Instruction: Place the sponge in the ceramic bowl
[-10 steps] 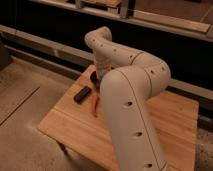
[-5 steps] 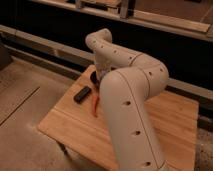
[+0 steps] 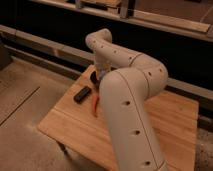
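Grey concrete flooring [image 3: 25,100] is spreading across the left of the frame and a dark wall with pale horizontal rails [image 3: 165,22] is running along the top. A light wooden slatted table [image 3: 172,117] is filling the middle and right. A bulky white robot arm [image 3: 125,107] is rising from the bottom centre, bending at the right and curving back over the table's far left corner. Its gripper [image 3: 101,76] is hanging at the end of the downward-pointing wrist, just above the small round dark reddish-brown ceramic bowl [image 3: 93,79], and whether it is apart, together or clamped on anything cannot be told. The bowl is sitting near the table's far left edge, partly hidden by the arm. The blue-grey sponge is not showing clearly, so its place cannot be told. A flat black rectangular object [image 3: 82,94] is lying left of centre, and a thin orange-red stick [image 3: 95,105] is lying just beside it.
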Robot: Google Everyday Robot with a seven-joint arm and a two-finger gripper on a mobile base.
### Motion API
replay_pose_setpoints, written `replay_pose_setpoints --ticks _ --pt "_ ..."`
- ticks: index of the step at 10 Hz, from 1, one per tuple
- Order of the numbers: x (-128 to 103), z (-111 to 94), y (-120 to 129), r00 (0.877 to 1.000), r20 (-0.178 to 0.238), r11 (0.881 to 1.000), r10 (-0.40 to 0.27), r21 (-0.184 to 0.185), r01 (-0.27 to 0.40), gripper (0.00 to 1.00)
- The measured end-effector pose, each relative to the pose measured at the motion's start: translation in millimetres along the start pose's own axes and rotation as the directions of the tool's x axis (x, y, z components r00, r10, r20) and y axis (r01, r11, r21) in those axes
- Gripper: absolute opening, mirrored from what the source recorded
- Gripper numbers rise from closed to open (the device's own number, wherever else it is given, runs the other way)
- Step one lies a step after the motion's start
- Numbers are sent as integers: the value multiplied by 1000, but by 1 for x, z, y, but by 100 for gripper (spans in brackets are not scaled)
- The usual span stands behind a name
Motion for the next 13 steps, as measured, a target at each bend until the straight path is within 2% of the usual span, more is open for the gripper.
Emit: replay_pose_setpoints --ticks 1,3,10,13 --pt "0 -1 0 1000 1 1000 3 0 -3 65" --pt "0 -2 -1 1000 0 1000 7 -1 -7 79" --pt "1 -3 -1 1000 2 1000 9 -4 -9 80" --pt "-3 -21 -1 999 35 1000 1 4 -1 80"
